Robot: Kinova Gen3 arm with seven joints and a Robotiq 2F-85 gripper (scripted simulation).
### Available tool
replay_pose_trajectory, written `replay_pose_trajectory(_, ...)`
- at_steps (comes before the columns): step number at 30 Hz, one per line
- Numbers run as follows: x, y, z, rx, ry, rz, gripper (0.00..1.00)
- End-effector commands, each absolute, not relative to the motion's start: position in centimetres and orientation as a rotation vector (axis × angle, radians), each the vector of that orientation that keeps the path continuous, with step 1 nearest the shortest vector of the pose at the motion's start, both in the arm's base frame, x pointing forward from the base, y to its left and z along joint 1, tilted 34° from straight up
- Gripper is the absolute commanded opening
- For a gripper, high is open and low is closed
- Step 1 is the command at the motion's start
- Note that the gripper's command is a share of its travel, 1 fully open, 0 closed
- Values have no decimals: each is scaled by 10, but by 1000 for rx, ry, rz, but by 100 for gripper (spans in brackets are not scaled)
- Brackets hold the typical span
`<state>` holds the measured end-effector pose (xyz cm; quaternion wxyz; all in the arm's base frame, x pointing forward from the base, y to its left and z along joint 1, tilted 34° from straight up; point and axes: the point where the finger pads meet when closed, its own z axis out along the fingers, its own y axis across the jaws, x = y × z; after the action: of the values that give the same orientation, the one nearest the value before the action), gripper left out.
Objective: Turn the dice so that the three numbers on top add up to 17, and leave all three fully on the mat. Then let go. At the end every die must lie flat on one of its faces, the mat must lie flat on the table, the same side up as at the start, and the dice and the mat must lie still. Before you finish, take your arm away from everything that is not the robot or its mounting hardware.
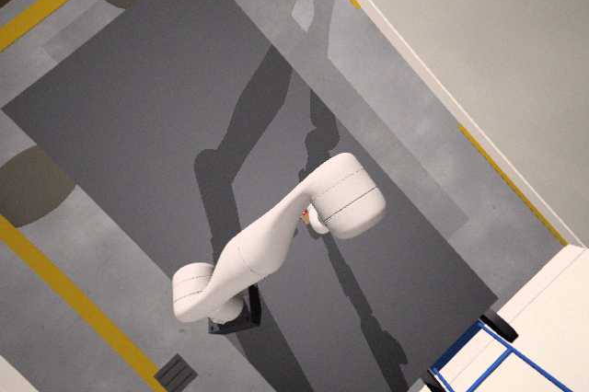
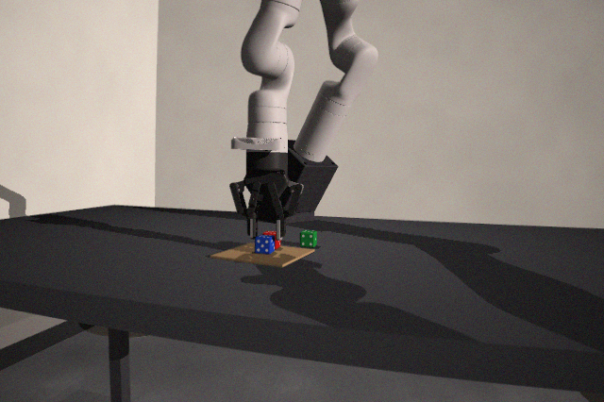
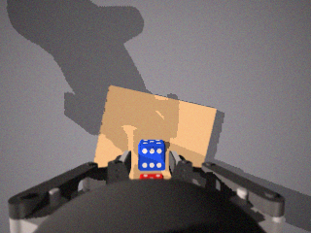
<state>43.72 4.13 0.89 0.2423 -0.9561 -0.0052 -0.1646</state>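
Note:
A tan mat (image 2: 263, 254) lies flat on the dark table; it also shows in the wrist view (image 3: 155, 128). A blue die (image 2: 264, 244) rests on the mat, and in the wrist view (image 3: 152, 155) its upper face shows two rows of three pips. A red die (image 2: 271, 233) sits just behind it, mostly hidden; a sliver shows in the wrist view (image 3: 152, 176). A green die (image 2: 308, 238) stands by the mat's right corner; I cannot tell whether it is on the mat. My gripper (image 2: 265, 230) hangs straight down, open, with its fingertips just above the blue die and either side of it (image 3: 152, 167).
In the overhead view the arm (image 1: 285, 230) hides the mat and dice, except for a small speck of red and tan (image 1: 304, 215). A blue cart frame (image 1: 494, 359) stands off the table's corner. The arm casts long shadows across the table.

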Motion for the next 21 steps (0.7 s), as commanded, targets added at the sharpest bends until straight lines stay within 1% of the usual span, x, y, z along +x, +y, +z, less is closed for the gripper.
replay_pose_trajectory(1,438,36,16,-2617,-11,-461,46)
replay_pose_trajectory(21,423,13,56,-2617,-11,-461,46)
